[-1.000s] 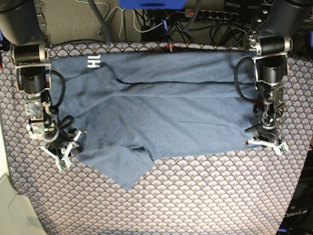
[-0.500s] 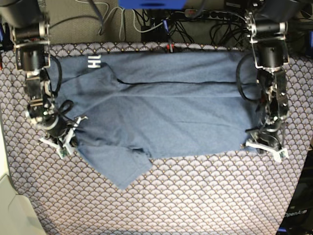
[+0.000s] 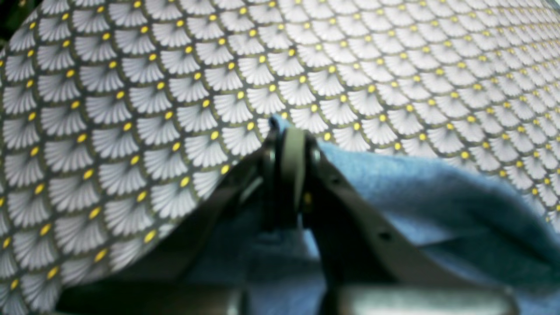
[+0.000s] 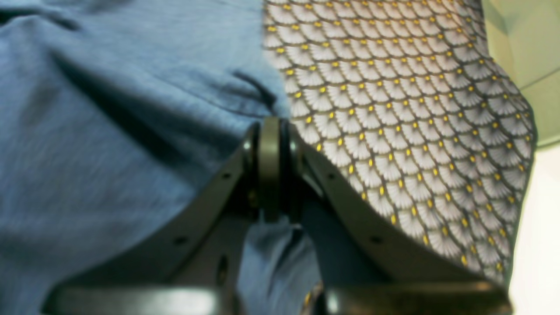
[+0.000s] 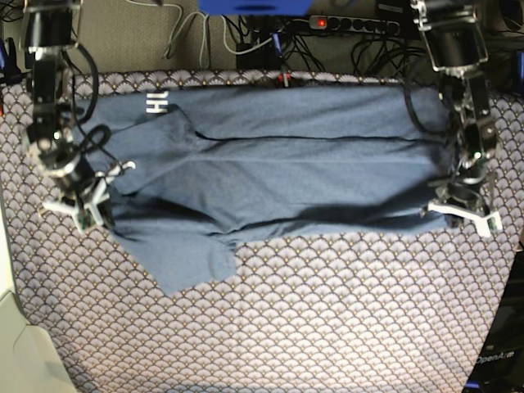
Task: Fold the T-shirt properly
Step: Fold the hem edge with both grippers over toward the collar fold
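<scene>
At T-shirt (image 5: pixel 278 172) ends, both arms raised, fingers (image 4: pixel 269 166) pinched

Slate-blue heathered T-shirt (image 5: pixel 270 164) spread wide across the table, lying mostly flat, folded lengthwise with a dark fold line running along the upper part. White block lettering shows at the far corner on the base view's left. 1 short sleeve sticks out toward the near edge, on the base view's left, flat on the scalloped cloth. Near hem lifted slightly at both ends, shadow under it. Soft creases fan out from the sleeve area. Wrist views show pinched blue fabric, bunched, edges raised off the surface.
</scene>
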